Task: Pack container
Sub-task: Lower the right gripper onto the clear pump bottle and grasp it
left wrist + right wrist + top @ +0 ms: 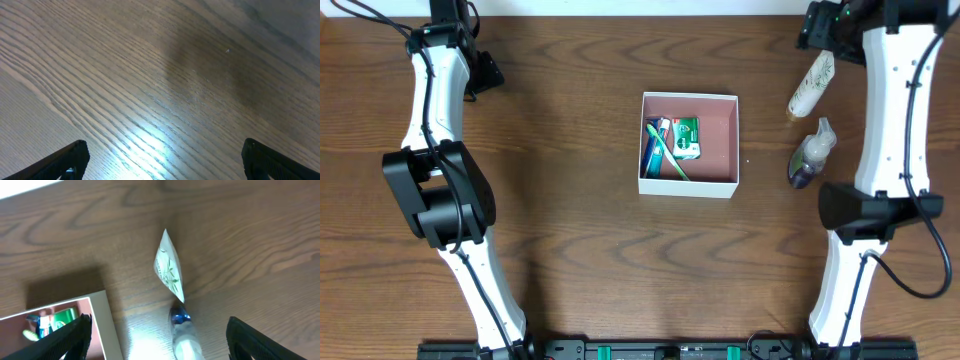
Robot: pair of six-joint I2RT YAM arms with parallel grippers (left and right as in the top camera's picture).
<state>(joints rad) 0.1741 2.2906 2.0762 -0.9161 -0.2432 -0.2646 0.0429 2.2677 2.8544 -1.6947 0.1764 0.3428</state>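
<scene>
Packing looks about half done: the container [688, 186], mid-table [570, 250], holds a toothbrush [665, 152] and green packet [687, 138], while a tube [811, 85] and bottle [812, 156] lie unpacked to its right beneath the right gripper [160, 340], jaws spread, and the left gripper [165, 160], jaws also spread, hangs far to its left.

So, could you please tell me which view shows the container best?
Overhead: the whole container shows, toiletries inside. The right wrist view catches only one corner; the left wrist view, none of it.
</scene>
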